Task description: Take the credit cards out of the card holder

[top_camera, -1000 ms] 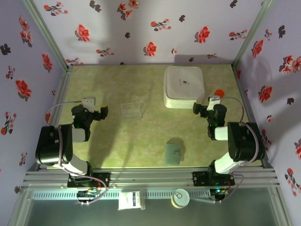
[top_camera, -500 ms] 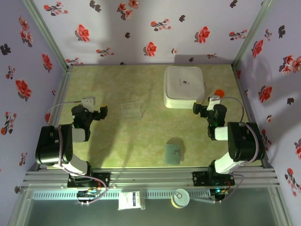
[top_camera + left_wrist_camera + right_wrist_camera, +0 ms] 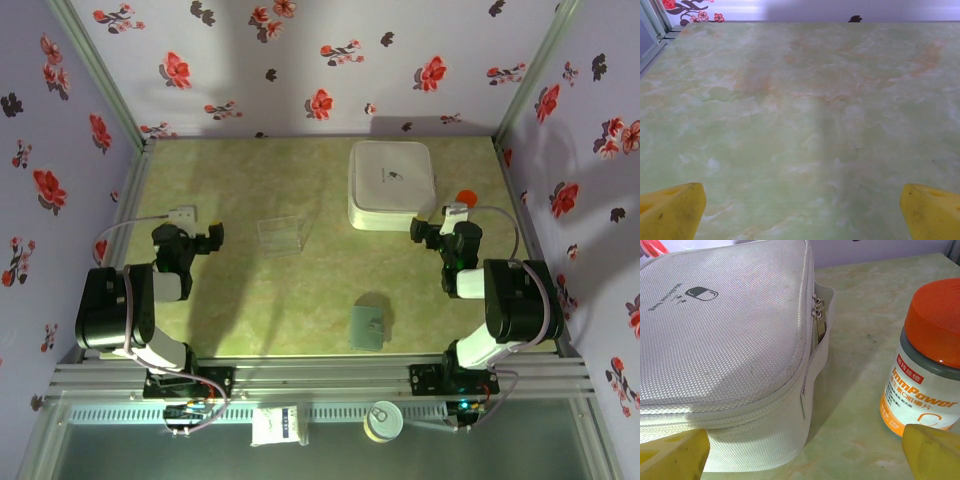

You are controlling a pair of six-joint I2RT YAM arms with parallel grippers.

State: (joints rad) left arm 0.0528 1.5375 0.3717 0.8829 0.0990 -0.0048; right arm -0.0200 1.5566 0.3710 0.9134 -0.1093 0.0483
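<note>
Since the card holder (image 3: 367,327) lies flat and folded shut on the table (image 3: 300,300), close to the near edge between the two arm bases and nearer the right one, it will probably handle as a light, thin, slightly soft thing that skids on the smooth marbled top rather than lifting cleanly. The best hold is likely a pinch on one long free edge while the other arm pins or opens the flap. The credit cards, judged to sit in its inner slots, should be stiff, slick and thin, so each would need gripping by an exposed short edge and drawing straight out. Both arms are folded back over their bases, well apart from the wallet. The left gripper (image 3: 188,238) hangs low over bare table, its yellow fingertips (image 3: 671,210) spread wide with nothing between them. The right gripper (image 3: 445,228) is just as wide and empty, its fingertips (image 3: 932,452) aimed away from the wallet. Farther out a clear plastic box (image 3: 281,236) stands mid-table. A white zipped case (image 3: 725,330) and an orange-capped bottle (image 3: 927,365) sit just ahead of the right gripper.
</note>
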